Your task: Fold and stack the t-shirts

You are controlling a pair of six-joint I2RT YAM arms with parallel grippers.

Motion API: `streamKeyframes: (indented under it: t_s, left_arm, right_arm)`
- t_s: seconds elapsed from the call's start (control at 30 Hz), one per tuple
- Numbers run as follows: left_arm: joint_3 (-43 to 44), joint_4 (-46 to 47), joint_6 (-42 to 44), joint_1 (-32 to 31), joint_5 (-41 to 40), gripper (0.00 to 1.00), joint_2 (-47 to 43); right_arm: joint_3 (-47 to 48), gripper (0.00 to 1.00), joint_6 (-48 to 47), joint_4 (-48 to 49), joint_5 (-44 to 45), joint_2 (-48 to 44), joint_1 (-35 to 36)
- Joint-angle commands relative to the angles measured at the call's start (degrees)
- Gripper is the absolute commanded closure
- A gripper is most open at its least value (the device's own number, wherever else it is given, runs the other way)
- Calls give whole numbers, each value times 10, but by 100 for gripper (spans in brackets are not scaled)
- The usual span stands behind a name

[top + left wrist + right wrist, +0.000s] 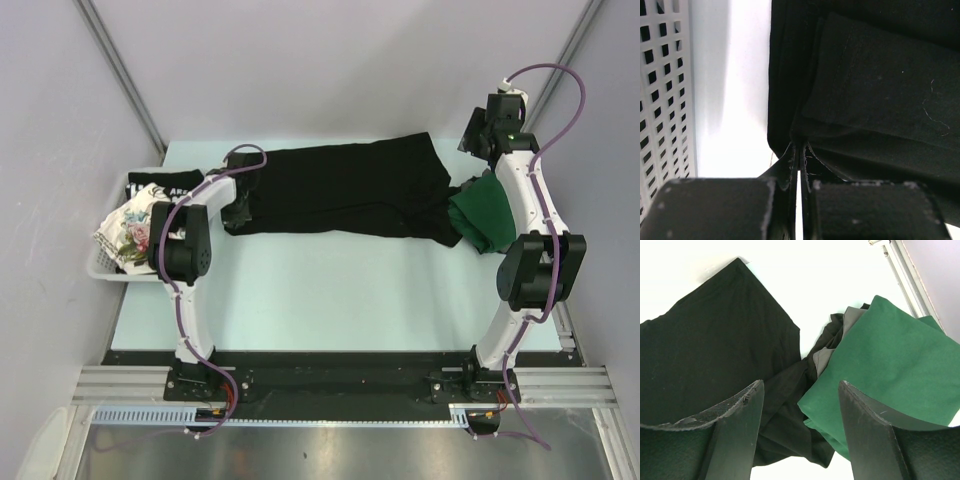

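A large plain black t-shirt (340,190) lies spread across the far half of the table. My left gripper (238,208) sits at its left end, and in the left wrist view it (799,152) is shut on the edge of the black cloth (880,90). A dark green t-shirt (487,218) lies folded flat at the black one's right end. My right gripper (478,140) hangs above the far right corner. In its wrist view it (800,390) is open and holds nothing, above the green shirt (890,355) and the black cloth (715,340).
A white slatted basket (108,265) stands at the table's left edge (660,75), close to my left gripper. It holds a black shirt with white lettering (160,188) and a white floral-print one (128,232). Metal frame posts rise at both far corners.
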Motion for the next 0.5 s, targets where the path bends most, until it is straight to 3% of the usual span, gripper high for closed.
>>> streamKeyframes:
  t_s: [0.0,0.47]
  left_arm:
    - [-30,-6,12,4,-12,100,-28]
    - [-134,-47,23,24,-48,100,-116]
  right_arm:
    - [-1,34,0,13,-1,-23,0]
    - [3,34,8,17,-14,-30,-3]
